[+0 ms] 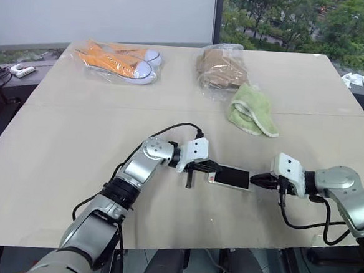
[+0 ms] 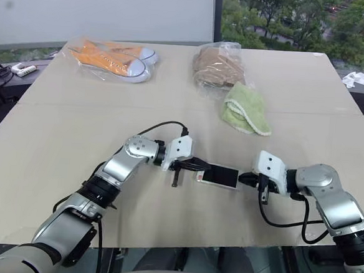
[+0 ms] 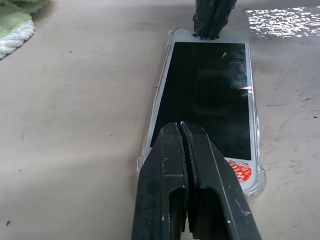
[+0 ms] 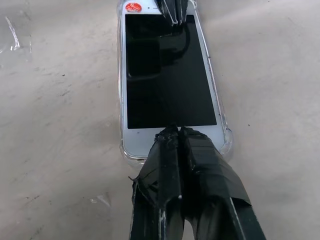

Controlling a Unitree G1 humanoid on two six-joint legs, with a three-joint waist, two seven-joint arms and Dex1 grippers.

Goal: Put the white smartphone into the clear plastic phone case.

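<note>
phone: white smartphone (image 1: 231, 177), flat slab, black screen up, red mark at its left end; lies flat on the beige worktop (image 1: 73, 166), near-centre, between the two arms
case: clear plastic phone case (image 3: 257, 172), thin shell with rounded corners; its glossy rim shows all round the phone in both wrist views, so the phone looks seated in it; I can't tell if every corner has snapped home
left tool: left tool (image 1: 208, 168), black fingers together, nothing between them, tips on the phone's left end by the red mark
right tool: right tool (image 1: 255, 178), fingers together, empty, tips on the phone's right end
stage: my read is the pressing-in phase, near done; both closed tips act as pushers, not grips
handling: light, stiff, glossy; likely to skate on the worktop if pushed from one end alone. Case rim should flex, the glass won't. Press on the white bezel ends and corners, not mid-screen; to lift it, pinch across the long edges
clutter: bagged orange sneakers (image 1: 120, 61) far left, bagged tan item (image 1: 220, 68) and green cloth (image 1: 251, 110) far centre, all well apart
</note>
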